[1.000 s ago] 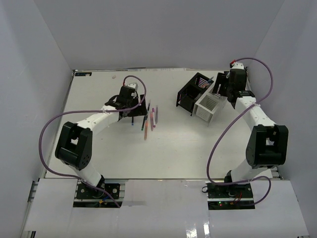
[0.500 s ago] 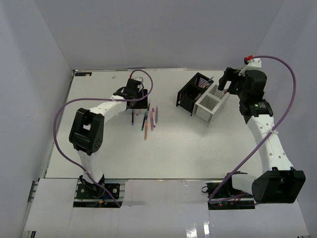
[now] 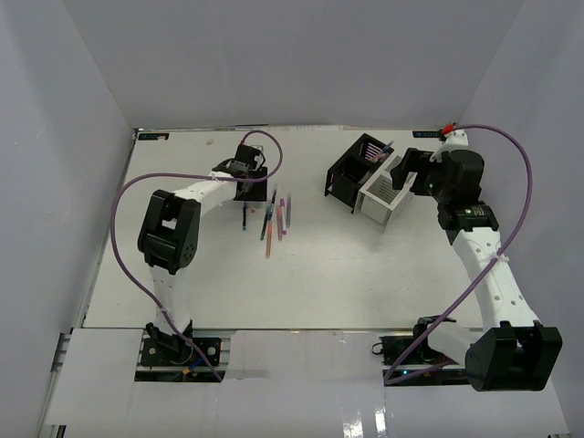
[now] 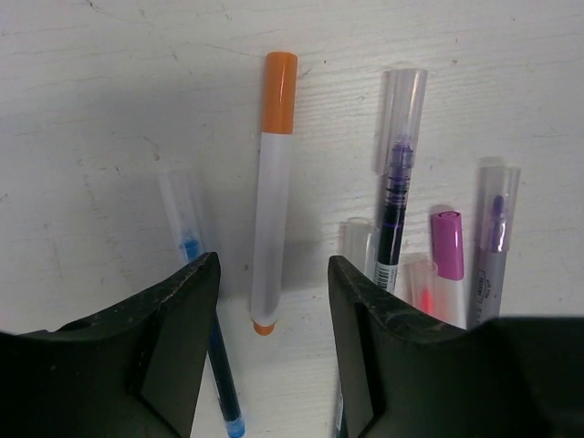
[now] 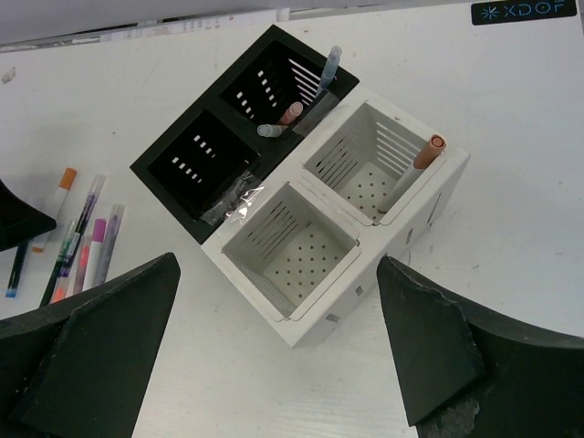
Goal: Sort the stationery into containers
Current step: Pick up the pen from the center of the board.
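Left jaws partly apart, straddling orange-capped white marker (image 4: pixel 274 192) lying on bench (image 4: pixel 109 109), not gripping it; blue pen (image 4: pixel 196 260), purple pen (image 4: pixel 394 182) just beside. Right jaws wide, empty, above black box (image 5: pixel 196 151) and white box (image 5: pixel 383 265), touching side by side; peach pen (image 5: pixel 415 169) leans in white box

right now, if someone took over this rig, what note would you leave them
Left gripper: open, fingers either side of the orange-capped marker, which lies on the table; not gripping it.
Right gripper: open and empty, above the containers.
Done: a few pens stand in the black container; one orange-tipped pen stands in the white container.
Left: the loose pens lying by the left gripper.
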Robot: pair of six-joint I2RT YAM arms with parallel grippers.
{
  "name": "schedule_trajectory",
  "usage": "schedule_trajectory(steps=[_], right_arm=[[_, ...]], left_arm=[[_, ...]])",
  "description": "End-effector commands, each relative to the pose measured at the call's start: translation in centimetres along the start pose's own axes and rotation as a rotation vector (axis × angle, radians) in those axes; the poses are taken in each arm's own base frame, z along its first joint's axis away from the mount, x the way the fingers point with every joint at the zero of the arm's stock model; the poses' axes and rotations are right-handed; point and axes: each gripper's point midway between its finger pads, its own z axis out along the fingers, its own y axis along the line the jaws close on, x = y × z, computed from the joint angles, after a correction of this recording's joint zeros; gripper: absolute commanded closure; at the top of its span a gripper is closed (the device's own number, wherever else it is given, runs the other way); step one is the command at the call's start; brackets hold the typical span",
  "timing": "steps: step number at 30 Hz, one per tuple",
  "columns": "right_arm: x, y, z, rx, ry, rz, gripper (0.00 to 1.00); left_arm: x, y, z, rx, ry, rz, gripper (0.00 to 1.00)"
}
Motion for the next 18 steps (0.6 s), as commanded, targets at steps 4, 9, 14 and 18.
schedule_trajectory(steps=[4,9,14,18], right_arm=[[-0.9,0.9,-0.9,-0.042,-0.046,0.002,0.05],[-0.5,1.0,-1.0,-0.049,-0.04,0.005,0.05],[-0.5,1.2,-1.2,-0.06,-0.044,0.005,0.05],[-0.9,1.5,-1.3,-0.072,-0.051,0.002,0.04]], left_arm=[[-0.6,-0.2,0.0,0.011,-0.003,0.012,0.43],[0.0,-0.3,0.5,0.017,0.016,0.011,0.51],[0.8,-0.4,1.0,0.02,0.037,0.007,0.61],[1.3,-0.7,1.2,0.025,0.049,0.009,0.72]])
